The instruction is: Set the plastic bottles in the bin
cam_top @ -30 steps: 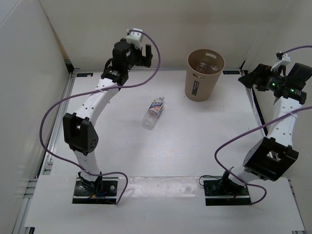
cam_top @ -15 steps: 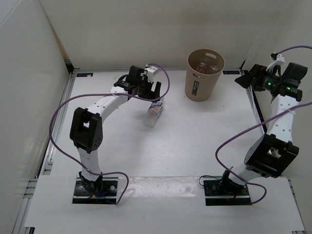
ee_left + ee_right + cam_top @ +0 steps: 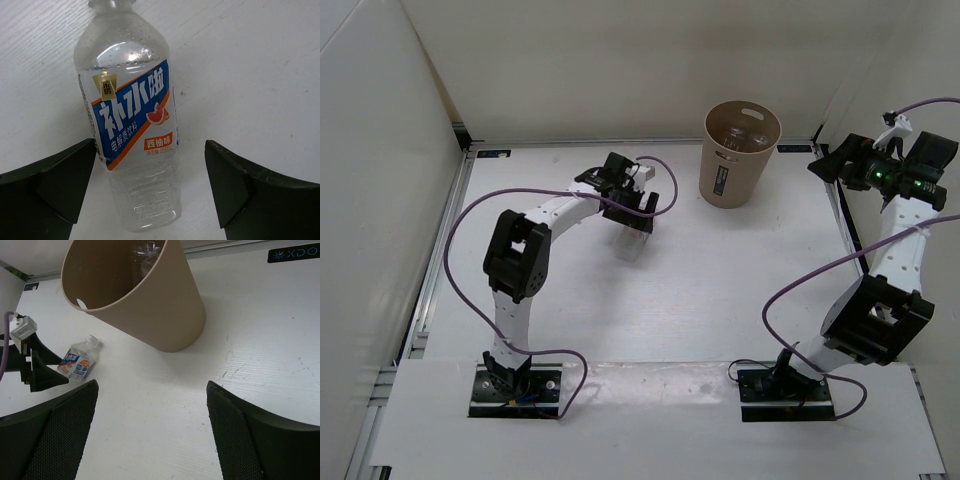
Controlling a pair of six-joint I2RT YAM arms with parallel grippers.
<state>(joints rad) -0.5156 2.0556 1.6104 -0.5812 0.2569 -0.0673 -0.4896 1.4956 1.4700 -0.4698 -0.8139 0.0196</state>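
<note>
top view: looks down from above and behind my bases over the whole table (image 3: 720, 300). left wrist view: faces down, very near, between the fingers (image 3: 45, 190) of my left gripper (image 3: 150, 195) onto the labelled bottle (image 3: 132, 135). right wrist view: farther off, tilted toward the bin (image 3: 160, 310); all three share that bottle.

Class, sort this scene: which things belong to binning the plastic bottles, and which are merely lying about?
Job: blue-labelled bottle lying on the table; tan bin; bottles already inside it; open left hand straddling the bottle.
Lying about: purple cables; black sticker.
</note>
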